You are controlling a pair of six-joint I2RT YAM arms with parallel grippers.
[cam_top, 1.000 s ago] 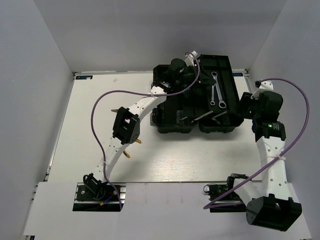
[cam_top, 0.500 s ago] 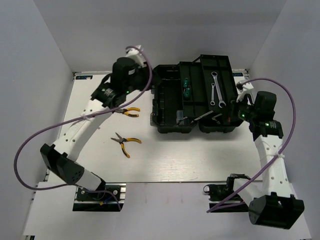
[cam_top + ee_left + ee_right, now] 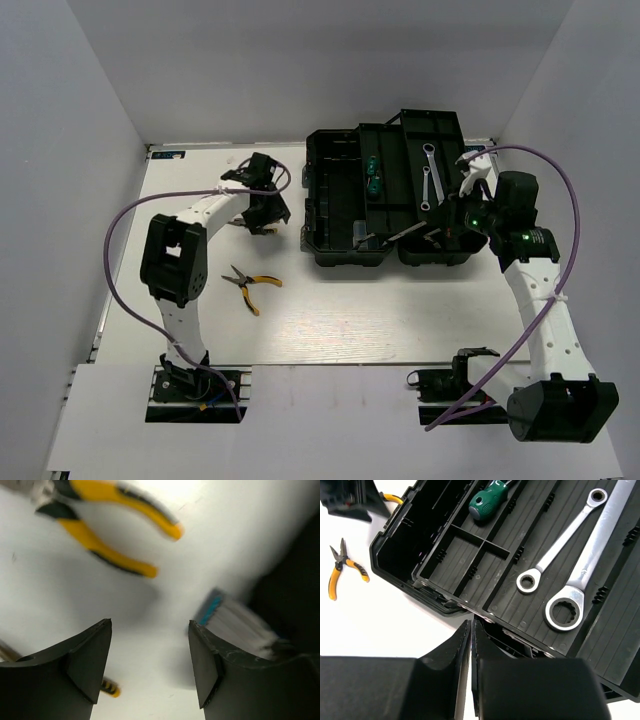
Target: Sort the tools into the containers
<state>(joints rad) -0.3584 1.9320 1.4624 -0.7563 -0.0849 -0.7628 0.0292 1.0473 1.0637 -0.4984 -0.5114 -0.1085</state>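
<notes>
The left gripper (image 3: 150,630) is hovering low over a pair of pliers (image 3: 102,546) lying on the tabletop (image 3: 350,310) just left of the toolbox (image 3: 318,240). Its jaws are standing apart with nothing between them. The step in hand appears to be picking up this pair.

In the wrist view the pliers are sitting up near the top edge rather than between the fingers. A good grasp is probably going to need the gripper shifted over until its jaws are straddling them. Closing across both yellow handles near the pivot, square to their length, is likely the firmest hold. Catching only one splayed handle is risking a swing or a slip. The tool is lying flat, so the fingertips should be coming almost down to the tabletop before closing.

The long axis of these pliers is running roughly toward the toolbox, with the slightly spread handles pointing at its left wall and the head pointing away. A second pair of pliers (image 3: 248,288) is lying farther out, off the toolbox's near-left corner, on a diagonal with its nose turned away from the toolbox.

The right gripper (image 3: 470,630) is hanging over the toolbox's near-right edge with its jaws pressed together, holding nothing. Inside the toolbox, the screwdrivers (image 3: 372,176) are resting in the middle compartment. The wrenches (image 3: 430,180) are lying lengthwise in the right-hand tray.
</notes>
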